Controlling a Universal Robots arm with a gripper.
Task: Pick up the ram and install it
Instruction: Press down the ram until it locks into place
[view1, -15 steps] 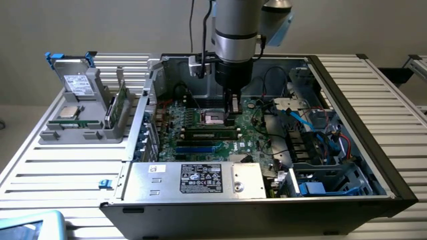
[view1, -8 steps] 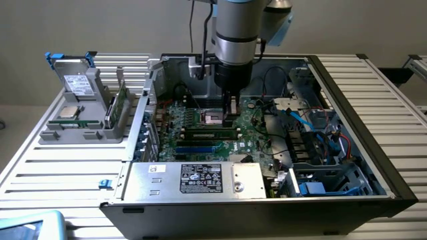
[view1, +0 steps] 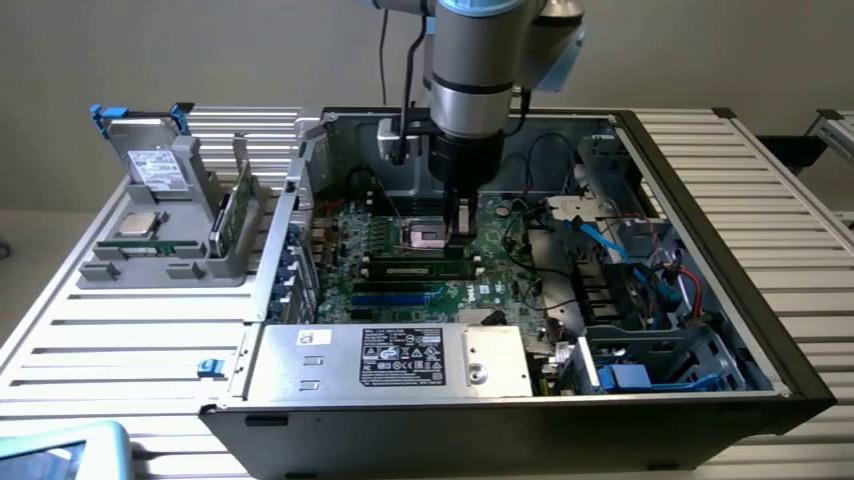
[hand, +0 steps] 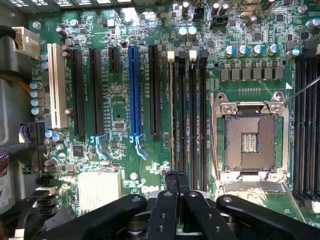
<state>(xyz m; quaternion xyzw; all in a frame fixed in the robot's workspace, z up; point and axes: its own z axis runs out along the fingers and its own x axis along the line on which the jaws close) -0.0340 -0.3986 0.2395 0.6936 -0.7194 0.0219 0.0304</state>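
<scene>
While the pincer (hand: 176, 181) presses, the ram (view1: 424, 268) lies crosswise, slotted.

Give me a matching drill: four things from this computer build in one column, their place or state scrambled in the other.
1 gripper
2 ram
3 processor socket
4 silver chip

A on the grey holder
B shut
C on edge in the motherboard
D contacts bare

Pairs: 1-B, 2-C, 3-D, 4-A
</scene>
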